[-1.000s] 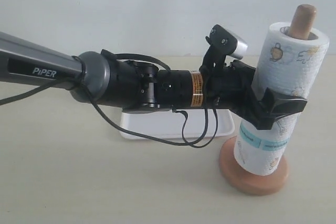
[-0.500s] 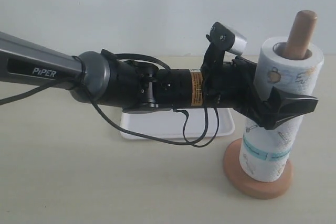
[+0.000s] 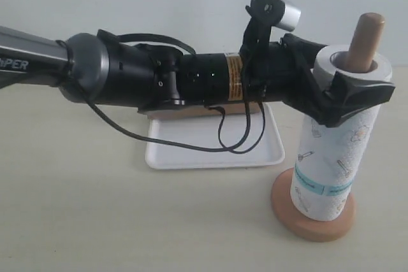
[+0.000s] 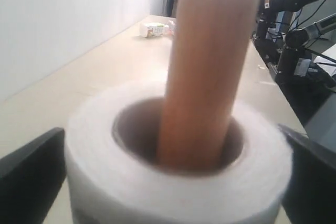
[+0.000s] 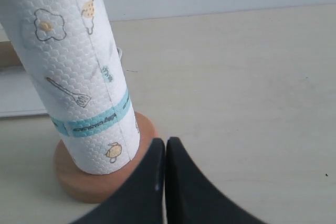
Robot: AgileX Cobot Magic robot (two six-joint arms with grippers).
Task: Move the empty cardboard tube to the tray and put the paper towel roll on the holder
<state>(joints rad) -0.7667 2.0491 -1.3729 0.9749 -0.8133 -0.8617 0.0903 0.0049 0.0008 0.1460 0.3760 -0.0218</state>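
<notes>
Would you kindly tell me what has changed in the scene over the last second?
The paper towel roll slid down the post of the holder, straightened and now rests on its base. The left pincer, seemingly loosened, rose from the roll's middle to its top end. The tray kept its place, and the roll stays between the pincer's fingers.

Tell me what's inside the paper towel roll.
The holder's wooden post stands inside the paper towel roll, top poking out; the roll covers its lower length.
</notes>
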